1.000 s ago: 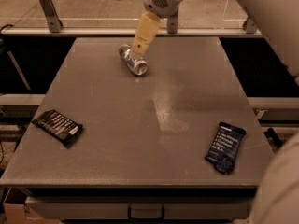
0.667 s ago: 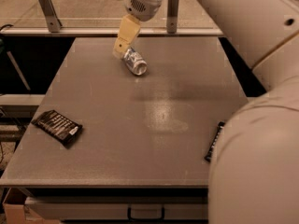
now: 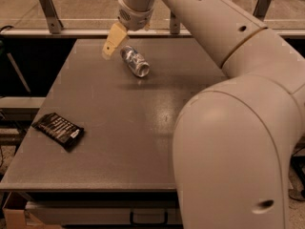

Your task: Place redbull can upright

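The redbull can (image 3: 134,61) lies on its side at the far middle of the grey table (image 3: 124,128), its shiny top facing front right. My gripper (image 3: 112,43) hangs just left of the can's far end, its tan fingers (image 3: 110,45) pointing down at the tabletop. The gripper is beside the can, not around it. The big white arm fills the right side of the view and hides the table's right part.
A flat dark snack packet (image 3: 58,130) lies near the table's left front edge. A rail with metal posts (image 3: 49,11) runs behind the far edge. A drawer handle (image 3: 148,219) shows under the front edge.
The gripper has moved left, from over the can to just beyond its left end. The arm has swung further across the right side, hiding the second packet. The can has not moved.
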{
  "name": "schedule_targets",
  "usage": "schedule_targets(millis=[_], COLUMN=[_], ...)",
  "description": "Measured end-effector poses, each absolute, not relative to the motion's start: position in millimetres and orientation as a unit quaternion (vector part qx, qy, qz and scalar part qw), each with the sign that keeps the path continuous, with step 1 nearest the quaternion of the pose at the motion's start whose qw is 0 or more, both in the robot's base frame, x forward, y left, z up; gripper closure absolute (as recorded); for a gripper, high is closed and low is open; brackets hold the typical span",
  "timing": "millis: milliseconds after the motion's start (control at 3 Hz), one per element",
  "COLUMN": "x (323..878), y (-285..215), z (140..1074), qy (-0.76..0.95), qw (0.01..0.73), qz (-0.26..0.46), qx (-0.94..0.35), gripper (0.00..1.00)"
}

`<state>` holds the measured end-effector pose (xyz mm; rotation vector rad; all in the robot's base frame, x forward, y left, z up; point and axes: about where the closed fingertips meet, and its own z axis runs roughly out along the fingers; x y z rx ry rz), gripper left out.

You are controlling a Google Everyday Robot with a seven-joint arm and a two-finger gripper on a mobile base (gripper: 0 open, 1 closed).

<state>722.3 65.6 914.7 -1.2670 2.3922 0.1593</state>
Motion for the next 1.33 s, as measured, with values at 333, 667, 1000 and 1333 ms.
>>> schedule_targets(millis=[333,667,1000,1333], x=[730,743,753,760], y=[74,75,72,71], z=[901,881,860,842], qy=[0.884,0.900,0.914,0.925], qw=[0.199,0.188,0.169,0.150], qz=[0.053,0.038,0.027,0.022], qx=[-0.420,-0.391,-0.367,-0.349], gripper=[0.00,0.00,0.00,0.00])
